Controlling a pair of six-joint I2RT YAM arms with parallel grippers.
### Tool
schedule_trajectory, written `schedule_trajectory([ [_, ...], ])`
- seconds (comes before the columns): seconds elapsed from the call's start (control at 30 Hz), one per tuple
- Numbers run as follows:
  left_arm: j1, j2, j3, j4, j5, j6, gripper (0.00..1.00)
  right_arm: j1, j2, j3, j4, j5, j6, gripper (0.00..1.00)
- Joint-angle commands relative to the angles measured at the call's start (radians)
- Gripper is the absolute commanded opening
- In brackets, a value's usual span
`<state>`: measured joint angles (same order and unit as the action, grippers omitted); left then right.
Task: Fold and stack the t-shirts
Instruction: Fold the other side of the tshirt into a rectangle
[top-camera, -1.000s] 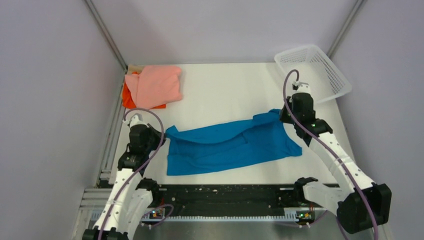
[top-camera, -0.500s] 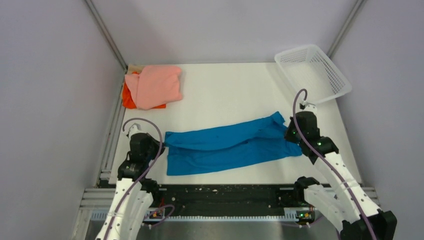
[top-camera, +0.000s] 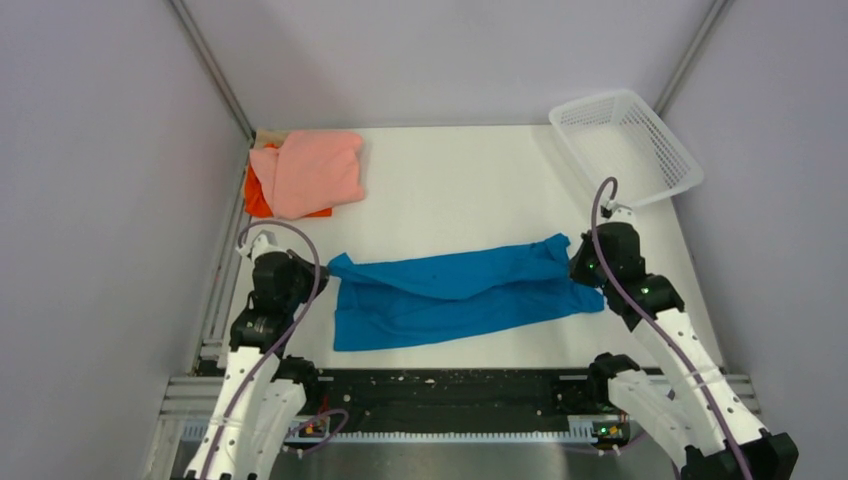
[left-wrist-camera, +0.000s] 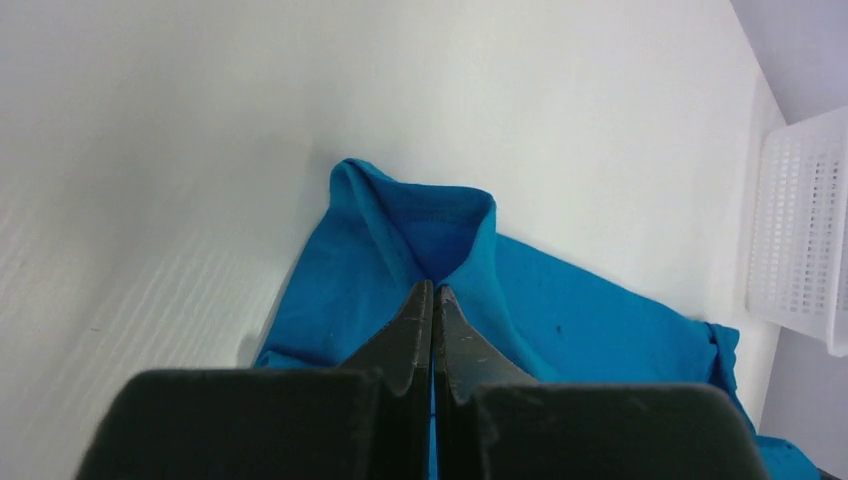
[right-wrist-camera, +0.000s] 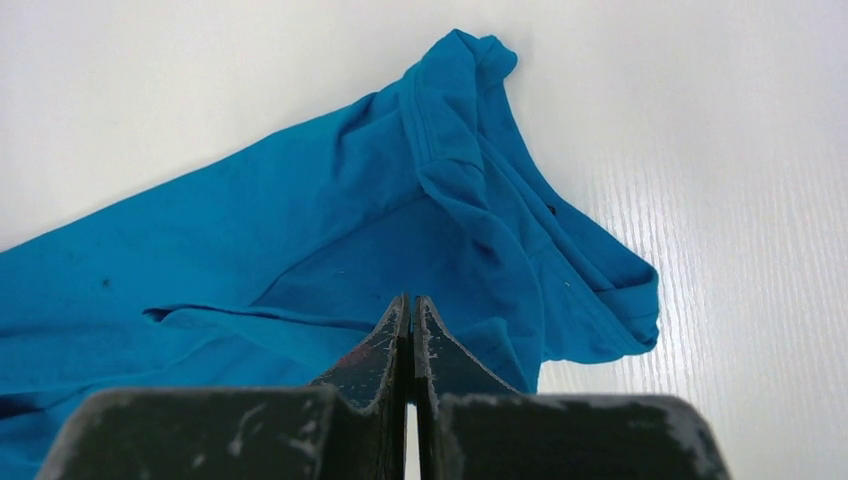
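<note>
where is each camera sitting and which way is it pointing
Top external: fixed high behind the bases, looking down on the table; left arm and right arm both show.
Left wrist: on the left arm, facing far-right past the shut left jaws, over the blue t-shirt to the mesh basket.
Right wrist: on the right arm, looking down past the shut right jaws at the shirt's right end.
Shared: both wrist views show that shirt, from opposite ends.

The left arm (top-camera: 243, 375) and right arm (top-camera: 682, 345) are glossy white tubular links joined by black joint housings. A thin purple cable (top-camera: 320, 278) loops off each wrist. The left hand (left-wrist-camera: 432, 290) and right hand (right-wrist-camera: 410, 300) carry flat black tapered fingers (right-wrist-camera: 445, 345), scuffed with pale chips. Green lights (top-camera: 641, 291) dot the right arm's black housing.
</note>
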<state>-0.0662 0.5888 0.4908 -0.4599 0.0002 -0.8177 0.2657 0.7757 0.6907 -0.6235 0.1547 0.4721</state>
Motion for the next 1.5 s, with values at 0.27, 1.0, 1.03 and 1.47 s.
schedule_trajectory([
  [0.27,-0.003,-0.232,-0.115,-0.250,0.022,-0.054,0.27,0.008,-0.195,-0.089,-0.095,0.000,0.155,0.12],
  [1.0,-0.069,0.399,-0.021,0.325,0.280,-0.010,0.99,0.020,0.240,-0.176,0.506,-0.502,0.191,0.99],
  [1.03,-0.071,0.435,-0.026,0.336,0.271,-0.012,0.99,0.031,0.302,-0.175,0.529,-0.508,0.190,0.99],
  [1.47,-0.072,0.567,0.004,0.322,0.163,0.011,0.99,0.352,0.303,-0.142,0.045,-0.514,0.043,0.99],
])
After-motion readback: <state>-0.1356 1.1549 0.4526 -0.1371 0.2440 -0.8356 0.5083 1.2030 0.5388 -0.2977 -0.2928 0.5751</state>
